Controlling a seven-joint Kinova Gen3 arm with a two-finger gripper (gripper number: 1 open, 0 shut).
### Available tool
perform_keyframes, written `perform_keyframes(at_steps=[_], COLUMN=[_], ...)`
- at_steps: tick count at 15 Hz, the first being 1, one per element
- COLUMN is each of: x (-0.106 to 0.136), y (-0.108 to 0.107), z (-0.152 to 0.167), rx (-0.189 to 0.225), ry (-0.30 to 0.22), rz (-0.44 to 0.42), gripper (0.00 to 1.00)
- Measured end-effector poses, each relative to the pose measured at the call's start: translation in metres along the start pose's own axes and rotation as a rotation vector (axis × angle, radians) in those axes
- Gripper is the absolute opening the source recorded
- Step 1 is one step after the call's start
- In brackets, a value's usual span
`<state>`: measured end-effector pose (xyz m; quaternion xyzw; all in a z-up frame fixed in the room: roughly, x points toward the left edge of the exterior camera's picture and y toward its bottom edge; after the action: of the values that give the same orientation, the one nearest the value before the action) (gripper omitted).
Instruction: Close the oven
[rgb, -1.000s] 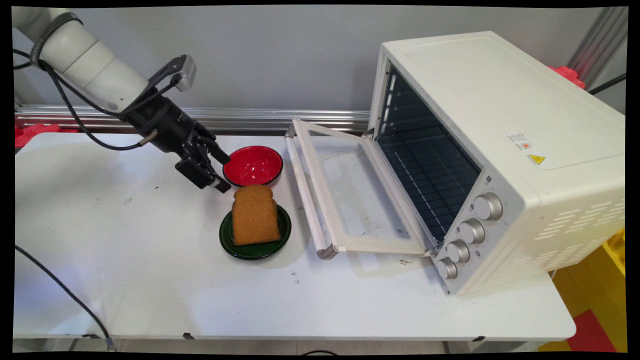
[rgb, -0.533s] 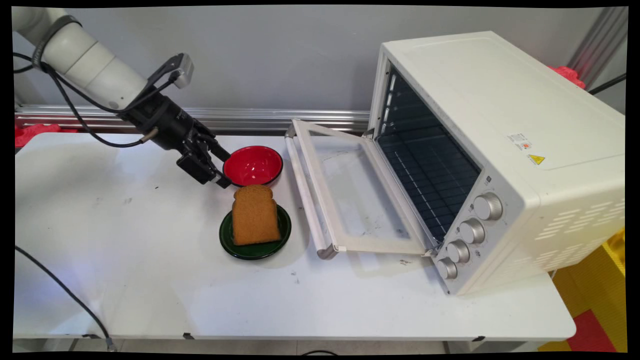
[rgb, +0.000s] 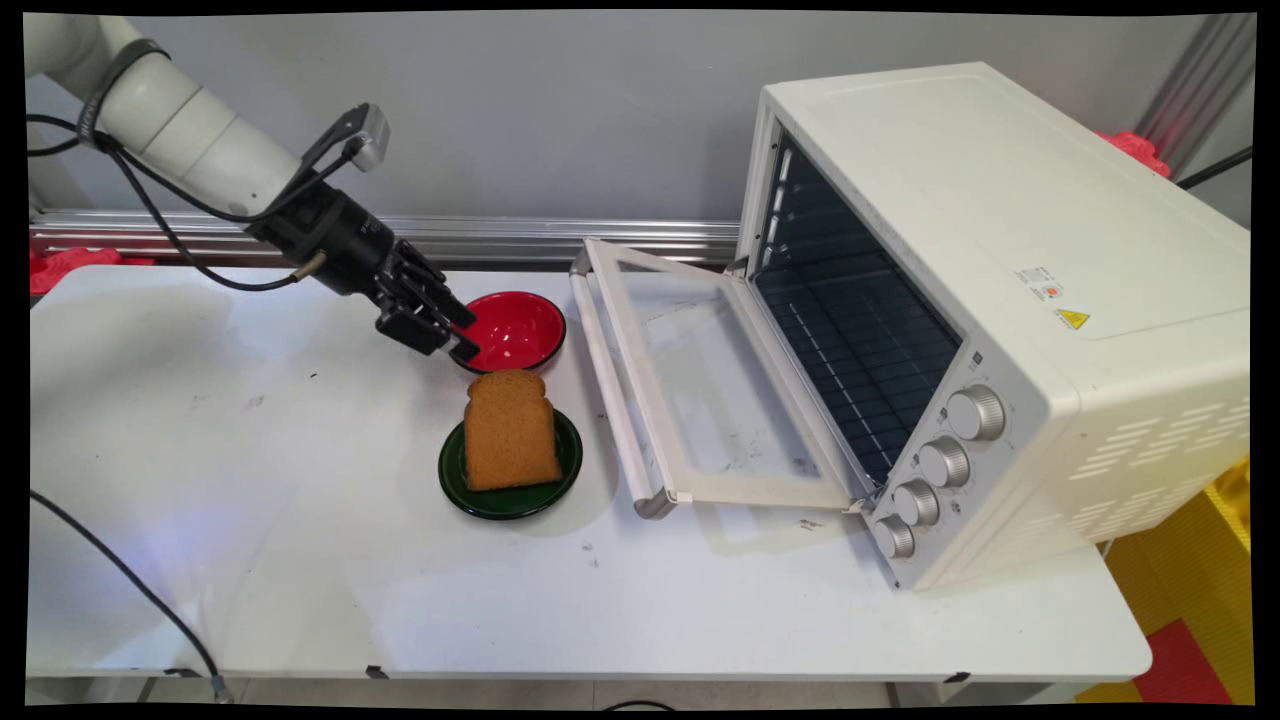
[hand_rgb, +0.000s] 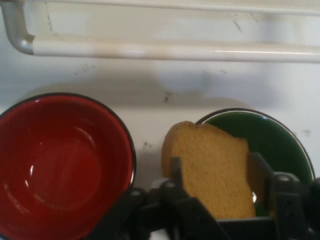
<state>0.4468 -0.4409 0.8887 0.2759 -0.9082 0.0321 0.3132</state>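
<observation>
Gripper (rgb: 462, 340) spread wide, fingers (hand_rgb: 176, 172) flanking golden-brown bread slice (rgb: 510, 430), thick, dome-topped, leaning on green plate (rgb: 455, 480); empty red bowl (rgb: 515, 330) beside on worktop (rgb: 250, 520).

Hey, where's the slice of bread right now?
In the main view the bread slice lies on the green plate left of centre, just in front of the red bowl and left of the open oven door.

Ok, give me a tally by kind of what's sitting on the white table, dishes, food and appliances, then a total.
Dishes: 2, the red bowl and the green plate
Food: 1, the bread slice on the green plate
Appliances: 1, the toaster oven, door open
Total: 4
</observation>
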Motion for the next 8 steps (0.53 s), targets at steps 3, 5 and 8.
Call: perform_keyframes(at_steps=[3, 5, 8], x=[-0.0008, -0.0007, 0.0015], y=[-0.002, -0.0026, -0.0037], z=[0.0011, 0.0024, 0.0075], rx=[-0.006, -0.009, -0.014], ry=[0.007, 0.014, 0.032], rz=[0.0, -0.002, -0.006], gripper=[0.0, 0.0, 0.0])
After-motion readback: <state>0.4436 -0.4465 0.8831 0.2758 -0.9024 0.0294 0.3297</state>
